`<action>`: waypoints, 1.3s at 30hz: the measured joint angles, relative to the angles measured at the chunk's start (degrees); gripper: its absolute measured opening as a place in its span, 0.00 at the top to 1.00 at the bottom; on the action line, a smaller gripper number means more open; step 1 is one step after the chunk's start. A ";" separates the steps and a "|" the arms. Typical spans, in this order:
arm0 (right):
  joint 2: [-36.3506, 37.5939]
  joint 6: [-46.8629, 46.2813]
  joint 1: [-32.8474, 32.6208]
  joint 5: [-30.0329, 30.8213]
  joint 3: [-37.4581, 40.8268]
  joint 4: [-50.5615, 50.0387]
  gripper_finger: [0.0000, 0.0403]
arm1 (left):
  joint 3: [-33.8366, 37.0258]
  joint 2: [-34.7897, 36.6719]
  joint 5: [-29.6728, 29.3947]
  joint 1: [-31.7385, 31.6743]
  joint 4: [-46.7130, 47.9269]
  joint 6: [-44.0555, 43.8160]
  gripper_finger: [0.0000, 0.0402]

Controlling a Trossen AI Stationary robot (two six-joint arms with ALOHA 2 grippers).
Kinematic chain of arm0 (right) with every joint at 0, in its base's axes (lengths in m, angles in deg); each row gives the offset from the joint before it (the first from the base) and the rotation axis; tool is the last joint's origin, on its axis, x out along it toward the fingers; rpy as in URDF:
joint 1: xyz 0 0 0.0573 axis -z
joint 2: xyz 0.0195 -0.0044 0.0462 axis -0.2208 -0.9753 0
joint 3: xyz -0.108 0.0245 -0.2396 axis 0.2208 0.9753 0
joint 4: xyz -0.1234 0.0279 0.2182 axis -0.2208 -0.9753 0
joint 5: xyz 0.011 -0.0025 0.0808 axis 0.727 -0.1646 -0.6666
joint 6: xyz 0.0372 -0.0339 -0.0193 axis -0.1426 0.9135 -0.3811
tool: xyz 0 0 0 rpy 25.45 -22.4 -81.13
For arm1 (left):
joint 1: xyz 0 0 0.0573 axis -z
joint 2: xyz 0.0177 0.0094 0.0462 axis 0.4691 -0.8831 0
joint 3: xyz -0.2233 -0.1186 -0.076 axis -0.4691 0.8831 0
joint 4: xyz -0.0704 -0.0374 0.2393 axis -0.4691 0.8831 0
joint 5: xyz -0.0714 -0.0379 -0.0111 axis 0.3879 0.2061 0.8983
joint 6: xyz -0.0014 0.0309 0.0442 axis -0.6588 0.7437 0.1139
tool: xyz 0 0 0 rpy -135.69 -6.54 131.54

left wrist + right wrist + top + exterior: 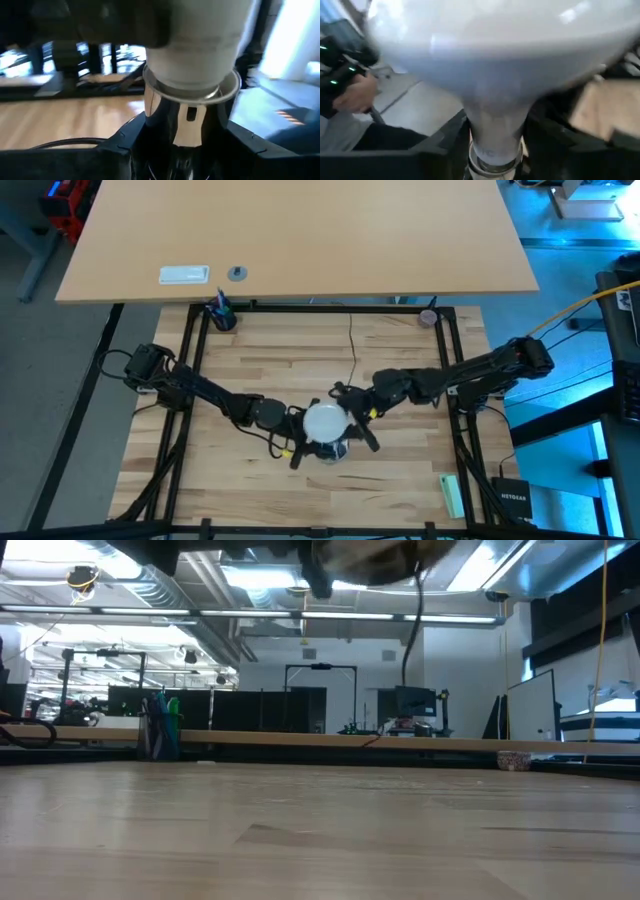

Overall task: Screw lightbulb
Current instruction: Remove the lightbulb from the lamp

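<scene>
From above I saw both arms meet near the middle of the tabletop (300,370), the left arm reaching in from the left edge and the right arm from the right. The bulb (324,421) sat between them, its white dome facing up, held clear of the wood; in the low view only dark shapes hung at the top of the picture, with bare tabletop below. The left gripper (300,442) had its fingers (125,145) pressed against both sides of the socket (187,117), a shiny metal cup, and the bulb's (200,45) narrow end went down into the socket's rim. The right gripper (350,425) had its fingers (445,140) pinching the bulb's (495,65) neck just above the base, the wide dome filling most of that wrist view. A thin black cord (352,345) ran from the socket toward the back edge. A cup of pens (221,312) stood at the back left corner, and a green block (452,495) lay near the front right corner. In the right wrist view a person's hand (357,95) showed beyond the table.
</scene>
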 joint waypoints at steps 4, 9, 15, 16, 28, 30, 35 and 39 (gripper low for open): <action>4.39 -0.78 1.50 2.33 -0.82 -13.02 0.35 | 0.00 0.02 -6.65 -0.07 1.87 -1.26 0.59; 10.01 -6.14 0.36 16.98 -1.73 -29.85 0.06 | 0.00 0.04 -19.97 0.02 4.44 -3.05 0.59; 8.04 -9.28 -4.38 42.17 1.22 -23.32 0.08 | -0.02 0.07 -40.15 -0.10 8.95 -7.50 0.59; 6.83 -8.67 -4.77 45.05 1.51 -20.78 0.10 | -0.02 0.07 -41.09 -0.28 9.14 -8.12 0.59; -2.53 0.08 -3.91 53.50 0.35 -3.59 0.46 | -0.05 0.07 -41.50 -0.63 9.05 -11.46 0.59; -1.91 0.26 -3.99 52.28 -0.04 -5.42 0.61 | -0.07 0.07 -41.17 -0.55 9.14 -10.94 0.59; 1.59 1.35 -3.42 33.87 -0.26 -8.10 0.64 | -0.11 0.74 -25.55 -0.42 8.04 -5.27 0.59; 2.74 1.45 -0.93 4.52 -0.49 -5.33 0.64 | -0.14 0.68 -5.96 -0.20 2.91 -1.03 0.59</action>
